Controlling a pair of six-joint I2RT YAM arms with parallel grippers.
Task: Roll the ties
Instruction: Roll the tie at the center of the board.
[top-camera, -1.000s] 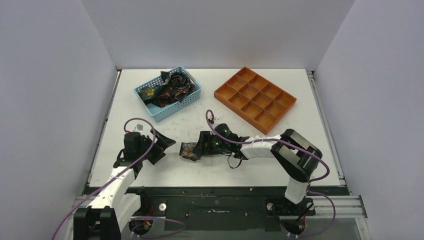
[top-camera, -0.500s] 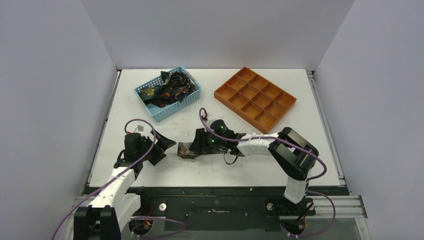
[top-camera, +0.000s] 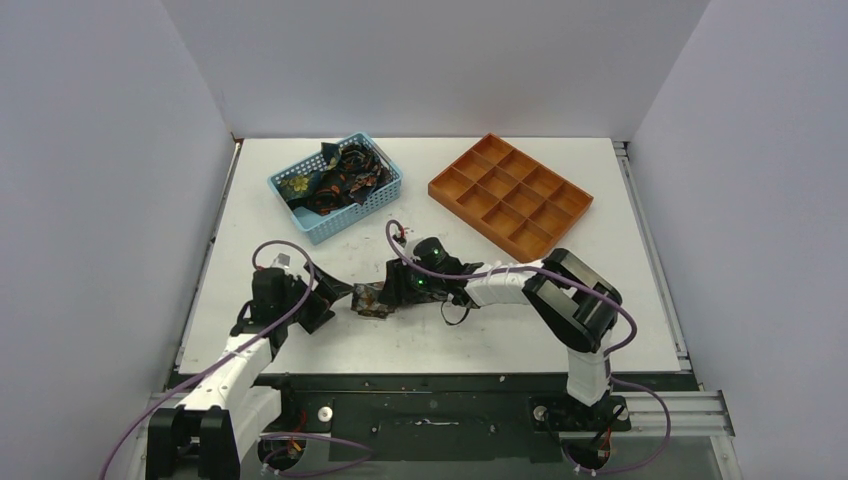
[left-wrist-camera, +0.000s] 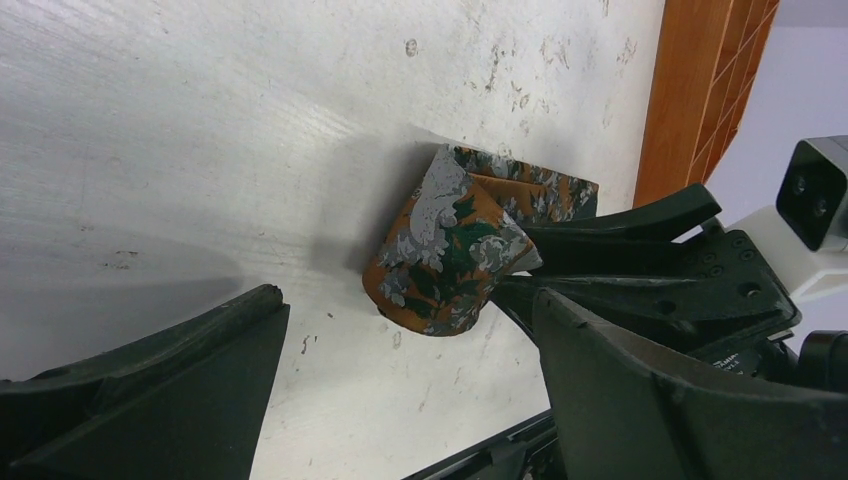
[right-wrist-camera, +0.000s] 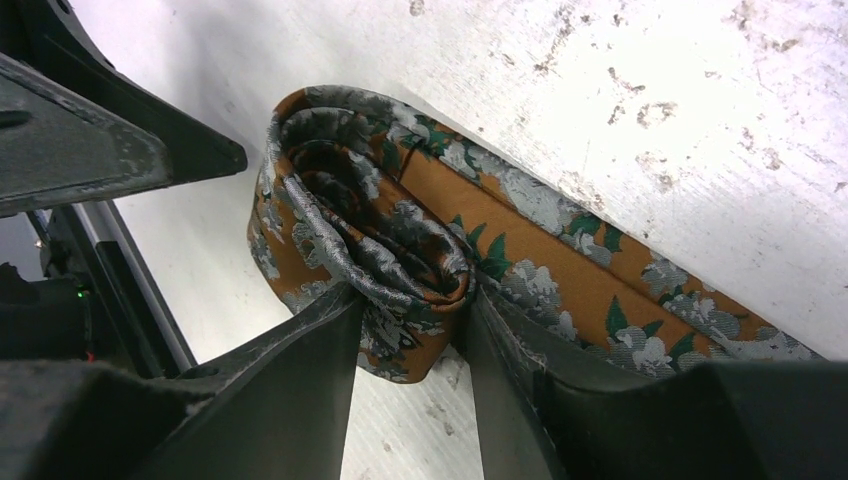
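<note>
An orange tie with grey and green flowers (top-camera: 373, 299) lies partly rolled on the white table, in front of the arms. My right gripper (top-camera: 388, 291) is shut on the rolled end (right-wrist-camera: 400, 280); the unrolled length (right-wrist-camera: 600, 300) runs back under my right fingers. In the left wrist view the roll (left-wrist-camera: 450, 260) sits just ahead of my open, empty left gripper (top-camera: 338, 295), which is below it. More dark floral ties (top-camera: 335, 180) are heaped in the light-blue basket.
The light-blue mesh basket (top-camera: 372, 205) stands at the back left. The orange compartment tray (top-camera: 510, 197) stands at the back right, and its edge shows in the left wrist view (left-wrist-camera: 690, 90). A purple cable loops above each arm.
My right gripper has slid left with the tie's rolled end, towards the left gripper. The left arm has hardly moved.
</note>
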